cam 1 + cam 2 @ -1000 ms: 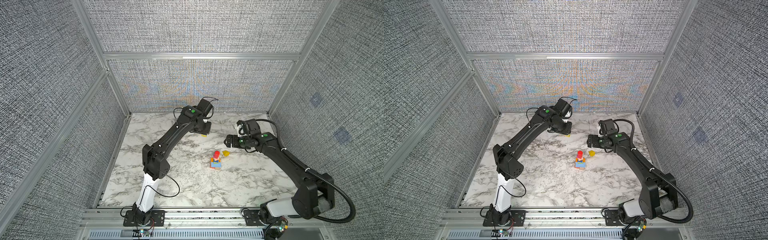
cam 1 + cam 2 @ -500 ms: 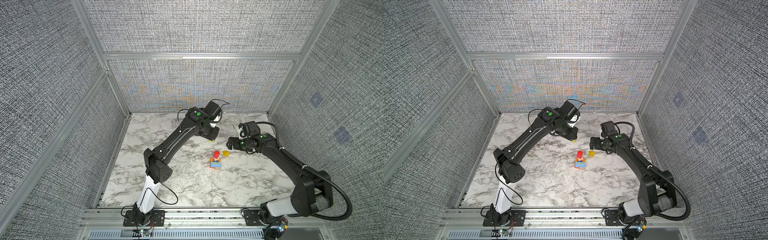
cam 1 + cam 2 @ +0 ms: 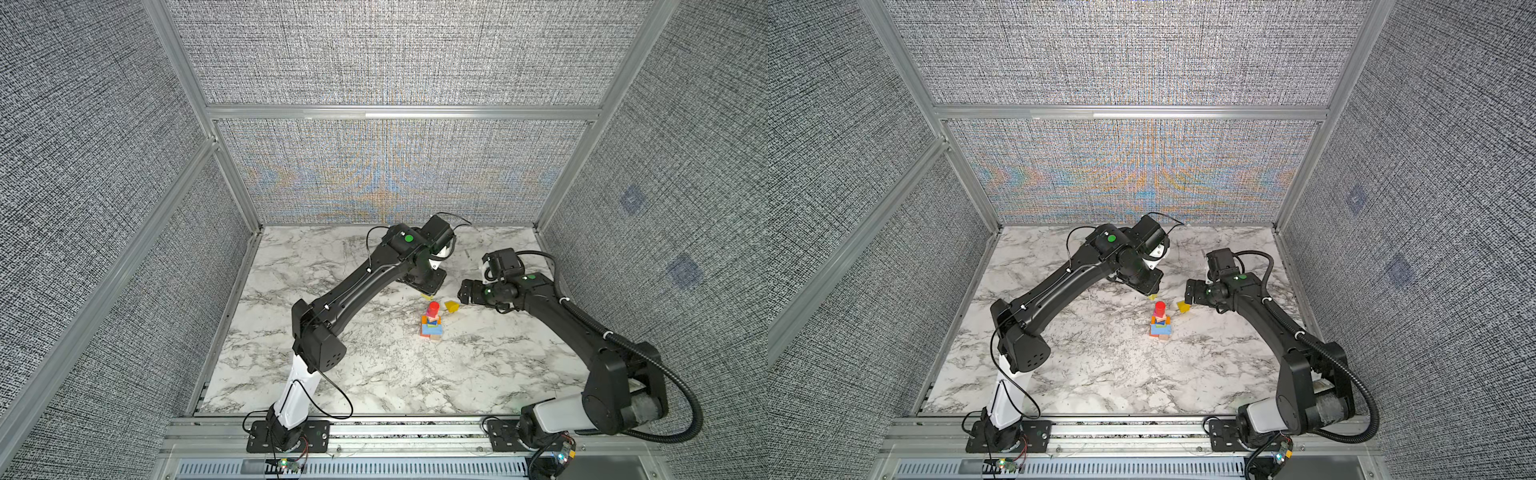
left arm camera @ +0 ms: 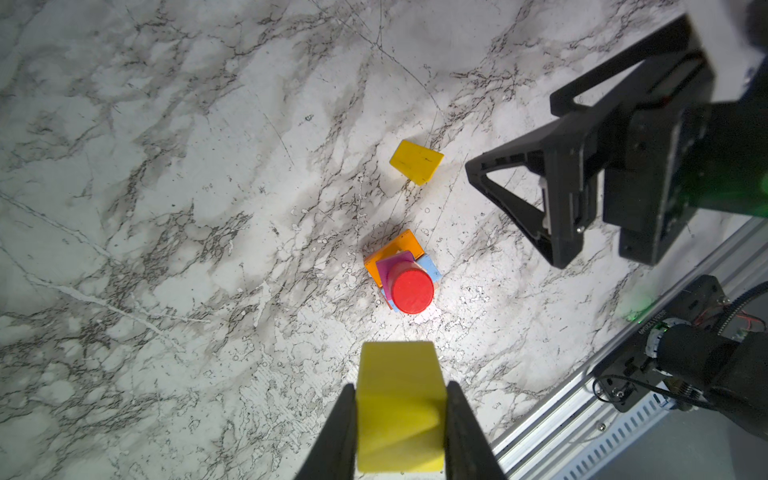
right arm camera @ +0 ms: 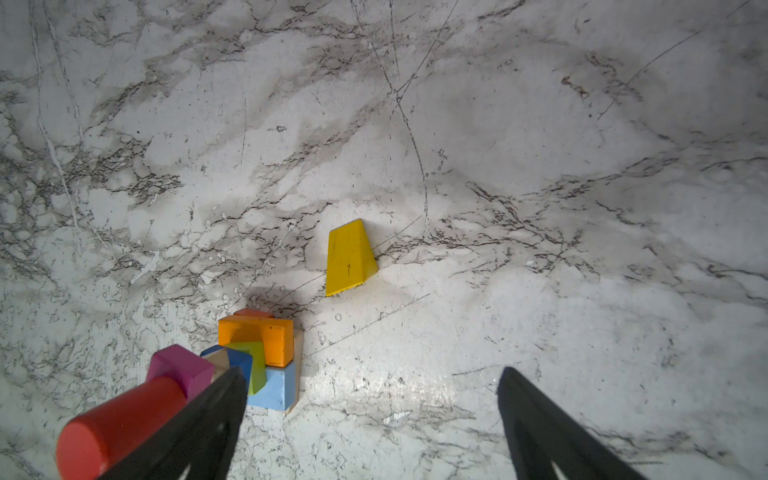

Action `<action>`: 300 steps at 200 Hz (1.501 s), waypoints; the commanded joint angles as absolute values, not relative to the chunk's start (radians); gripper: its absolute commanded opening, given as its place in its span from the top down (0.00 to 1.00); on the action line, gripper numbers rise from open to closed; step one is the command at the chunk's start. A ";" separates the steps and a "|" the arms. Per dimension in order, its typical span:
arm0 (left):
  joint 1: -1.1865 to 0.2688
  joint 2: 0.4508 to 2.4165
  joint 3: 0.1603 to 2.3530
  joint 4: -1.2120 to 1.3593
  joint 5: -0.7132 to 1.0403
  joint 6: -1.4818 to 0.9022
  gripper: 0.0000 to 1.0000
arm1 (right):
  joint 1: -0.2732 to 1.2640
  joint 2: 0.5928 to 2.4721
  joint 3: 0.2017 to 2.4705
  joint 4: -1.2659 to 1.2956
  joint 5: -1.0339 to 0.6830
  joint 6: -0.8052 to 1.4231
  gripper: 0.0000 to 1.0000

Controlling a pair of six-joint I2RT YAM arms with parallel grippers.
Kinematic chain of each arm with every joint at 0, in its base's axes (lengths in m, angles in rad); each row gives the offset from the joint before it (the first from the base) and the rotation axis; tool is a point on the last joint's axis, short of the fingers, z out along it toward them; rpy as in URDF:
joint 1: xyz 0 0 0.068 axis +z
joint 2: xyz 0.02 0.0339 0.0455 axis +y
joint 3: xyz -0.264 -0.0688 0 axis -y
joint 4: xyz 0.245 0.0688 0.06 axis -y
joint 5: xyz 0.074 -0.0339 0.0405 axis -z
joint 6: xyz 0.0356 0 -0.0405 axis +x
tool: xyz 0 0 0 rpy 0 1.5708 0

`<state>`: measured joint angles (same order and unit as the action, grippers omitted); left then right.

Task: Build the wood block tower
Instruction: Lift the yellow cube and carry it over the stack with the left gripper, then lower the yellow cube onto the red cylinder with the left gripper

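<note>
Left wrist: yellow block (image 4: 399, 399) between fingers (image 4: 337, 436)

In both top views the left arm (image 3: 353, 286) stands up from its base at the lower left of the frame, folds at the elbow and slants up and right to mid-frame. Its wrist is bent downward, so the left claw (image 3: 429, 292) points down. In the left wrist view that claw's jaws are pinched on a yellow block (image 4: 395, 365). The right arm (image 3: 582, 328) runs from the lower right corner leftward toward centre, held low. The right claw (image 5: 370, 374) has its jaws spread wide, gripping nothing.
</note>
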<state>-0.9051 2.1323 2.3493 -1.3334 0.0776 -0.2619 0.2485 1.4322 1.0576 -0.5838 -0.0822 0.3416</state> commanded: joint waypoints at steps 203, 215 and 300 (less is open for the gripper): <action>-0.941 2.283 2.457 -1.390 0.043 -0.245 0.79 | 0.241 1.451 1.016 -0.525 -0.104 0.351 0.03; -0.941 2.286 2.457 -1.387 0.044 -0.246 0.79 | 0.241 1.451 1.015 -0.525 -0.106 0.353 0.03; -0.942 2.303 2.467 -1.373 0.043 -0.242 0.79 | 0.241 1.447 1.014 -0.526 -0.107 0.350 0.03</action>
<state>-0.9417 2.2974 2.4588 -1.3838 0.0513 -0.2462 0.2413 1.4502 1.0157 -0.5407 -0.1051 0.3454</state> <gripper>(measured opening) 0.295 0.966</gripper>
